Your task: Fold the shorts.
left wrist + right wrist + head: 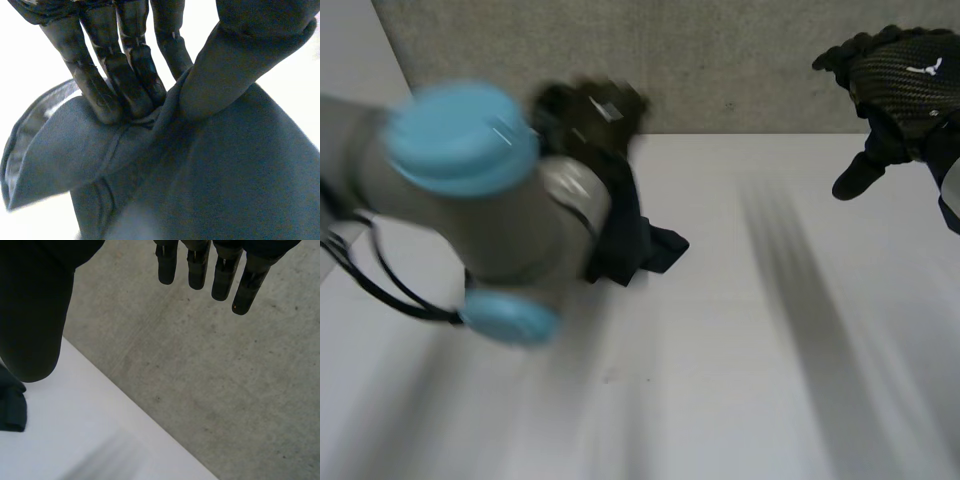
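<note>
Shorts (642,243) hang dark blue and bunched, dangling beneath the left hand (130,60), above the desk (770,360). Look at that grip: the straight fingers (100,95) press a fold of cloth against the thumb (235,65), a firm pinch right at a seam, with a flap of hem flaring out beside the fingertips. My guess is the hand holds them high so the fabric drops under its own weight and can then be laid out flat. Whether the lowest end touches the desk, I cannot tell. The grey left arm (470,190) with its light-blue caps reaches across in front of the cloth.

Over on the other side, the right hand (905,75) hangs well apart from the shorts, out past the desk's far edge above the concrete floor (210,365). Its fingers are straight and relaxed, its thumb spread away, and there is nothing in it. I read that as waiting clear of the cloth, ready to take a second corner.

No fold is made yet. The garment is one crumple, so I judge the job barely begun. The next move calls for the free hand to catch an edge near the pinch and spread the cloth.
</note>
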